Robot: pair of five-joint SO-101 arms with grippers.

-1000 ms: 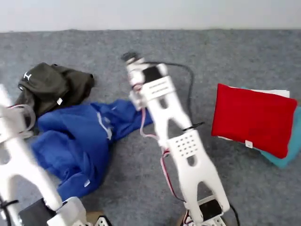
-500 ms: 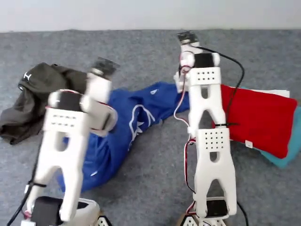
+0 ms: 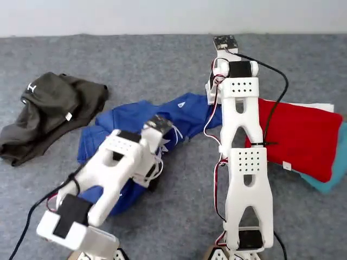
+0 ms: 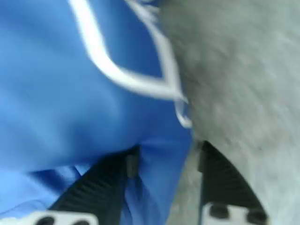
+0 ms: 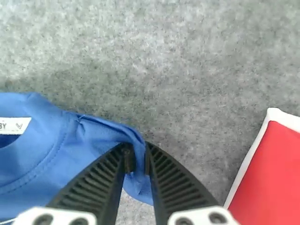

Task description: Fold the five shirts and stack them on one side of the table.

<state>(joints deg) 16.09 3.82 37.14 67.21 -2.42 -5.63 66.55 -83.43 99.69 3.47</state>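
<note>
Fabric of the blue shirt (image 3: 127, 116) lay crumpled across the middle of the frame on the grey table (image 3: 135, 59). The right gripper (image 5: 136, 157) pinched a fold beside the collar, jaws almost closed on the cloth. The left gripper (image 4: 166, 154) stood wide astride the shirt's edge. A dark shirt (image 3: 54, 103) sat at the upper left. At the right, a folded red shirt (image 3: 293, 135) topped a teal shirt (image 3: 335, 176).

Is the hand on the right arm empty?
No, the right hand is pinched shut on a fold of the blue shirt near its collar.
</note>
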